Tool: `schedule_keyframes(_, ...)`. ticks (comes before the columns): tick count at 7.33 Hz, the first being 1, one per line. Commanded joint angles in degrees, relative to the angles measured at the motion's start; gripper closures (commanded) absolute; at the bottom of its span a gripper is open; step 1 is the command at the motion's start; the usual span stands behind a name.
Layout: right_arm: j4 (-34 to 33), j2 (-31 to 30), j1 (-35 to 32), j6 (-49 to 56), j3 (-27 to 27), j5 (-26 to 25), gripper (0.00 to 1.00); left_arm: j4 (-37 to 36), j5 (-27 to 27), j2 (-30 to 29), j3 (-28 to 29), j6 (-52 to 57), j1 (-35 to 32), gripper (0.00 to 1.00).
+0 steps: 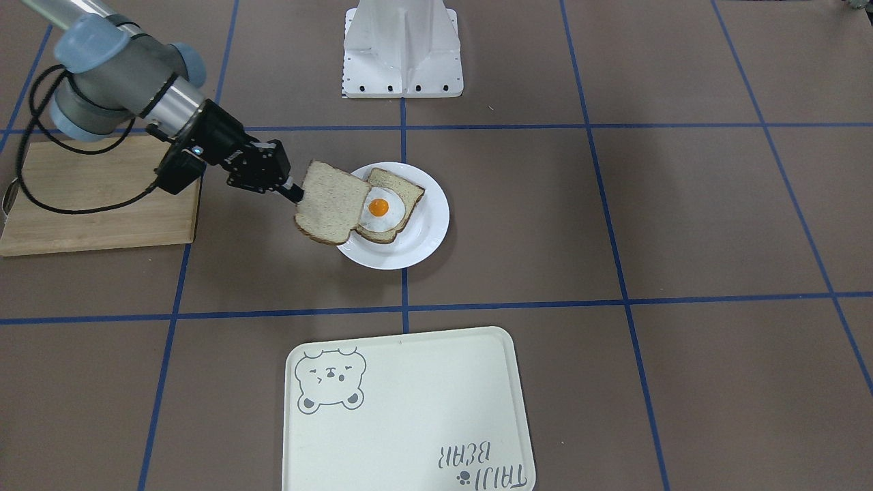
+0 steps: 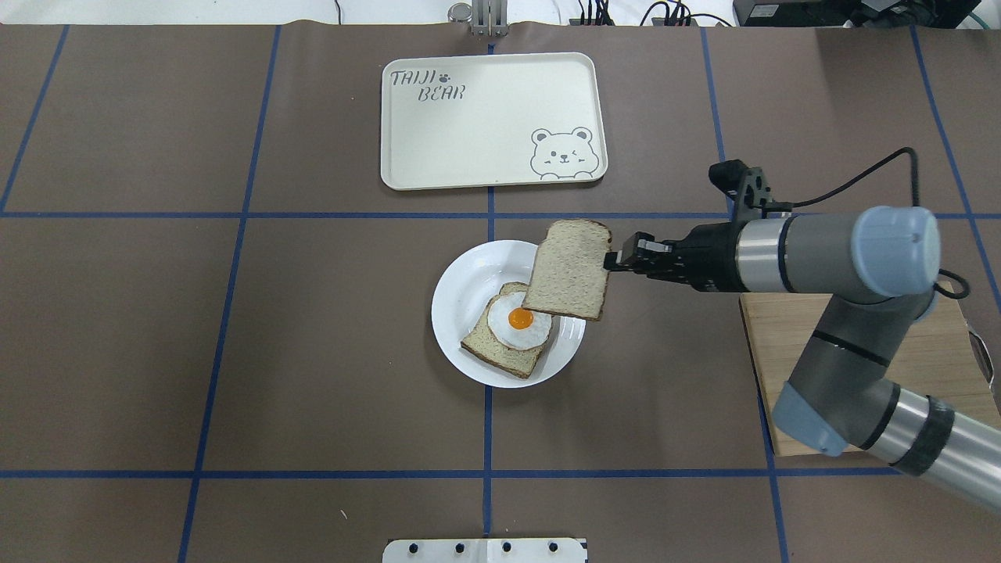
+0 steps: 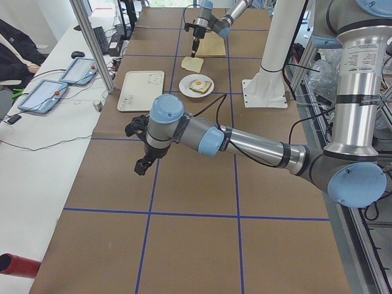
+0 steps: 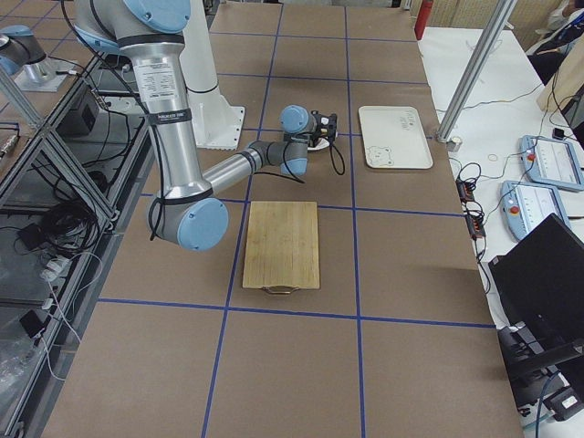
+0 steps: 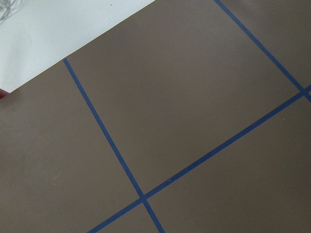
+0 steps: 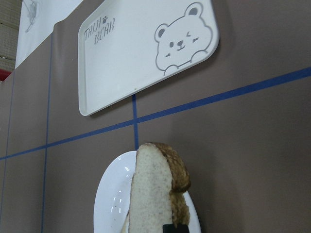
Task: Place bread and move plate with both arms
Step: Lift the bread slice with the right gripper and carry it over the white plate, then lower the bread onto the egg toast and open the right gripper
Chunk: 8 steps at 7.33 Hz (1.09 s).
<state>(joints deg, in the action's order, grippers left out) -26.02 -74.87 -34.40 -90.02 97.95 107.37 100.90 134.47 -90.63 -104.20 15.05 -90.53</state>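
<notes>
My right gripper (image 1: 297, 193) (image 2: 614, 258) is shut on one edge of the bread (image 1: 332, 203) (image 2: 569, 270), a plain wholemeal slice held in the air. The slice hangs over the edge of the white plate (image 1: 423, 239) (image 2: 453, 305) on the right arm's side. On the plate lies another slice topped with a fried egg (image 1: 385, 208) (image 2: 512, 332). The right wrist view shows the bread (image 6: 153, 191) edge-on above the plate (image 6: 109, 194). My left gripper (image 3: 142, 165) shows only in the exterior left view, low over bare table far from the plate; I cannot tell whether it is open.
A cream bear-print tray (image 2: 485, 117) (image 1: 409, 409) lies beyond the plate on the operators' side. A wooden cutting board (image 2: 860, 367) (image 1: 95, 198) lies under the right arm. The white base block (image 1: 402, 48) stands at the robot's edge.
</notes>
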Motion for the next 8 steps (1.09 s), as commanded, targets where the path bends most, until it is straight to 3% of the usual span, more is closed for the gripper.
schedule_keyframes(1, -0.1, 2.2, 8.5, -1.0, -1.4, -11.0, 1.00, 0.0, 0.0, 0.1, 0.4, 0.1, 0.0, 0.02)
schedule_keyframes(2, -0.3, 2.4, 12.0, -2.5, -1.5, -16.3, 1.00, 0.0, 0.0, 0.3, 0.4, 0.1, 0.0, 0.02)
schedule_keyframes(3, -1.0, 2.4, 13.1, -2.5, -1.8, -17.4, 1.00, 0.0, 0.0, 0.8, 0.3, 0.2, 0.0, 0.02)
schedule_keyframes(8, -0.2, 2.0, 13.1, -1.7, -3.8, -17.5, 0.97, 0.0, 0.0, 0.8, 0.2, 0.2, 0.1, 0.02)
